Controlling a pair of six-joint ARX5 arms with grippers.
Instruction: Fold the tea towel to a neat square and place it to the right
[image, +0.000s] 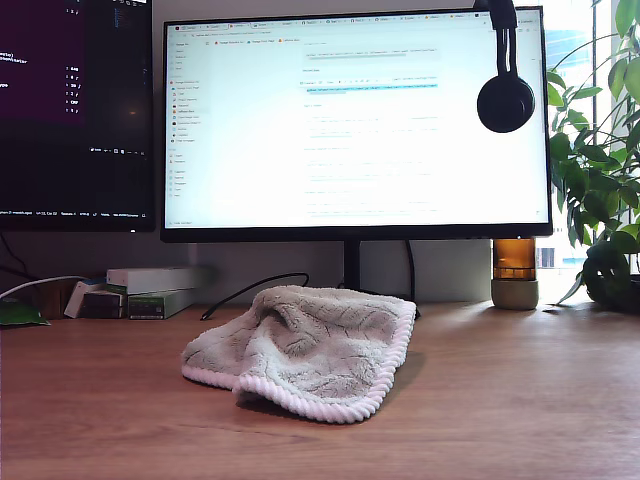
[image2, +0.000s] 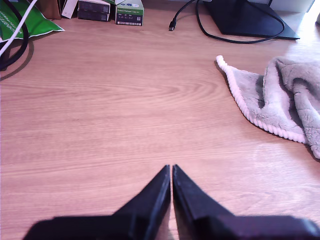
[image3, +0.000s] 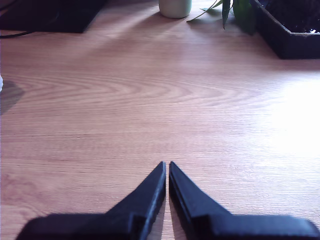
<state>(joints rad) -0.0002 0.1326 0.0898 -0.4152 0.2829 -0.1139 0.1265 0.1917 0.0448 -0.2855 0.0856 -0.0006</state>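
Observation:
The tea towel (image: 305, 350) lies crumpled in a loose heap on the wooden desk, in front of the monitor stand in the exterior view. It is pale grey-green and fluffy, with a whitish corded edge and a faint leaf pattern. In the first wrist view the tea towel (image2: 280, 100) lies apart from my first gripper (image2: 171, 167), which is shut with nothing in it over bare wood. My second gripper (image3: 167, 164) is also shut and empty over bare desk, and only a sliver of white shows at that picture's edge. Neither arm shows in the exterior view.
A large monitor (image: 355, 120) on a black stand (image2: 247, 20) is behind the towel, with headphones (image: 505, 95) hung on it. Small boxes (image: 150, 290) and a black cable (image2: 200, 25) lie at the exterior view's left. A jar (image: 514, 272) and a plant (image: 605, 170) stand at its right.

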